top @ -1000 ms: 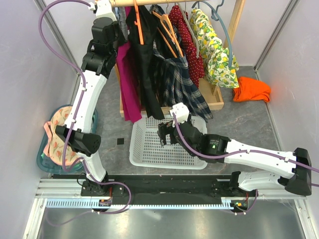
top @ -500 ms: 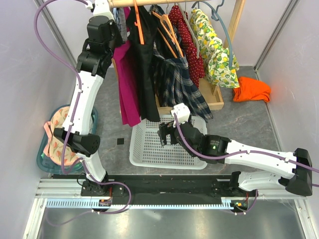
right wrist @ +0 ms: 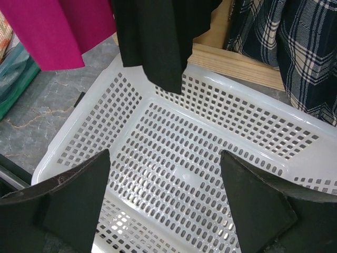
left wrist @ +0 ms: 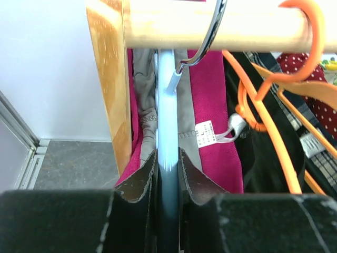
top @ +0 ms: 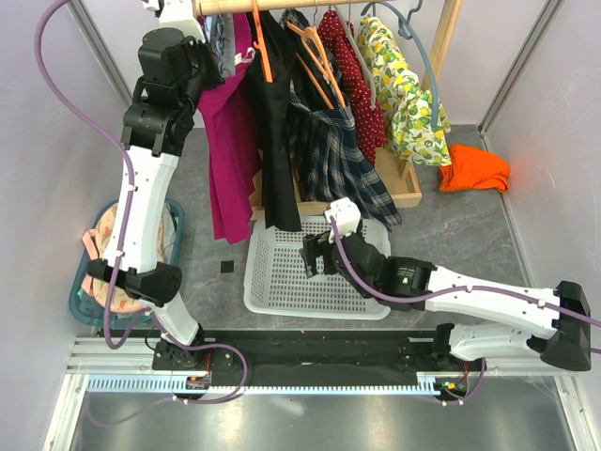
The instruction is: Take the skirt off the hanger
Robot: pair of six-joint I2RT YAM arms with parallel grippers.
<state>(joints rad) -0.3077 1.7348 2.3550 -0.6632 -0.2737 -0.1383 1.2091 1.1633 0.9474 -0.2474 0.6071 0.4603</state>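
The plaid garment (top: 340, 155) hangs from the wooden rail (top: 282, 6) on its pale peach hanger (top: 315, 52), between a black garment (top: 277, 141) and a red dotted dress (top: 352, 75). My left gripper (top: 202, 61) is high at the rail's left end, by the skirt. It is shut on a light-blue hanger (left wrist: 167, 105) that carries the magenta skirt (top: 230, 160). My right gripper (top: 315, 254) hovers open over a white basket (top: 272, 291), just below the plaid garment's hem, with nothing between its fingers (right wrist: 79, 195).
A lemon-print garment (top: 404, 94) hangs at the rail's right end. An orange cloth (top: 474, 169) lies on the floor at the right. A teal bin (top: 84, 305) with clothes stands at the left. The rack's wooden base (right wrist: 237, 63) sits behind the basket.
My left gripper has shut on the light-blue hanger and moved left, so the magenta garment swung left, away from the black one. The right arm has barely moved.
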